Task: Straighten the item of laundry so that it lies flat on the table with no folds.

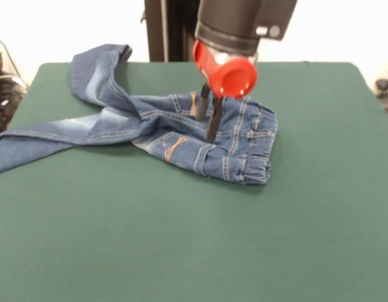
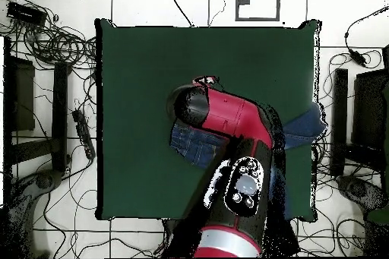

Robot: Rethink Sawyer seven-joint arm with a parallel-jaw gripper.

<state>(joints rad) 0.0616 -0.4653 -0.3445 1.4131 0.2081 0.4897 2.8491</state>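
Observation:
The blue denim jeans [image 1: 175, 129] lie crumpled on the far half of the green table [image 1: 181, 239]. The elastic waistband is at the right. One leg runs left to the table's left edge and the other bends up toward the far left corner. My gripper [image 1: 205, 130] comes down from above and is open. Its two dark fingertips [image 1: 211, 135] hover above the denim near the pockets. In the overhead view the red arm [image 2: 235, 115] hides the gripper and most of the jeans [image 2: 188, 142]. One leg shows by the table's [image 2: 152, 66] right edge.
The robot's pedestal [image 1: 172, 28] stands behind the table's far edge. Cables [image 2: 57, 43] and dark equipment [image 2: 23, 96] lie on the floor around the table in the overhead view. Bare green cloth spreads across the near half of the table in the front view.

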